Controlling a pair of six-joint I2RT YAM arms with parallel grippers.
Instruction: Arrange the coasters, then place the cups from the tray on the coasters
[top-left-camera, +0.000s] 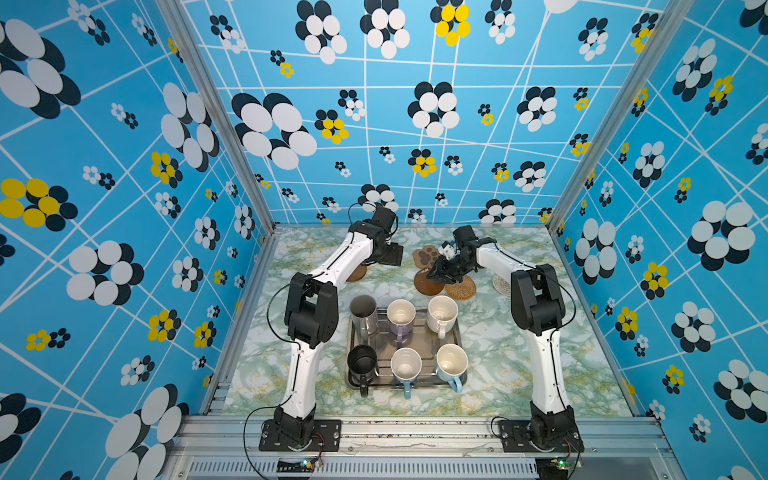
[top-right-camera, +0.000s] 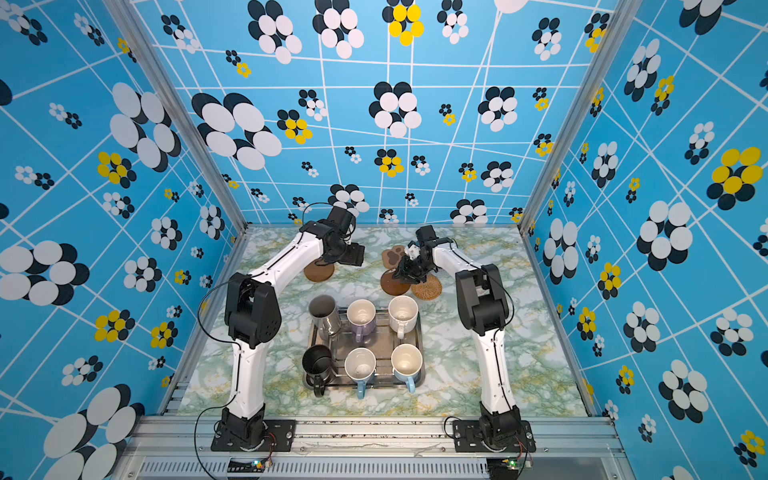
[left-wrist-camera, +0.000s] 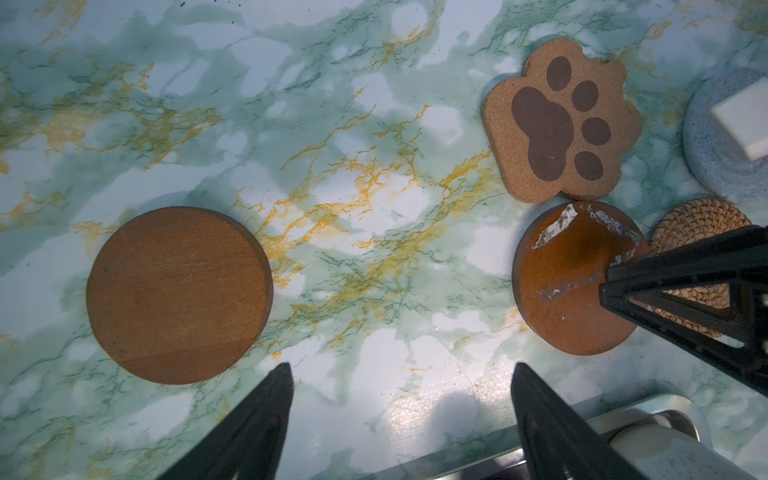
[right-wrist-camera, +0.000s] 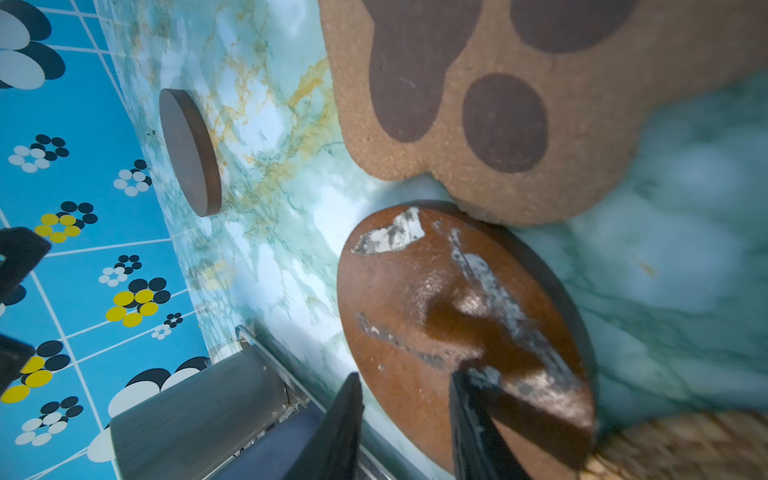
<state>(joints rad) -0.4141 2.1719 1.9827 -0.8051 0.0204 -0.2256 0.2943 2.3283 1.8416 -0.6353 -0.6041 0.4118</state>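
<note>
Six cups stand in the silvery tray (top-left-camera: 384, 345): a steel one (top-left-camera: 363, 313), a lavender mug (top-left-camera: 401, 318), a cream mug (top-left-camera: 442, 316), a black mug (top-left-camera: 361, 363) and two light blue mugs (top-left-camera: 406, 368) (top-left-camera: 451, 363). Behind the tray lie the coasters: a plain brown disc (left-wrist-camera: 178, 295), a paw shape (left-wrist-camera: 561, 120), a scuffed brown disc (right-wrist-camera: 436, 311), a rattan one (top-left-camera: 461, 287) and two pale ones (top-left-camera: 500, 284) (left-wrist-camera: 715, 166). My right gripper (right-wrist-camera: 407, 386) is low over the scuffed disc and straddles its rim, one finger on top, the other just off the edge. My left gripper (left-wrist-camera: 401, 374) hangs open over bare table between the two brown discs.
The paw coaster overlaps the scuffed disc's far edge, and the rattan one touches its other side. The enclosure's blue patterned back wall (top-left-camera: 415, 187) rises just behind the coasters. Marble tabletop (top-left-camera: 498, 365) shows to the right and left of the tray.
</note>
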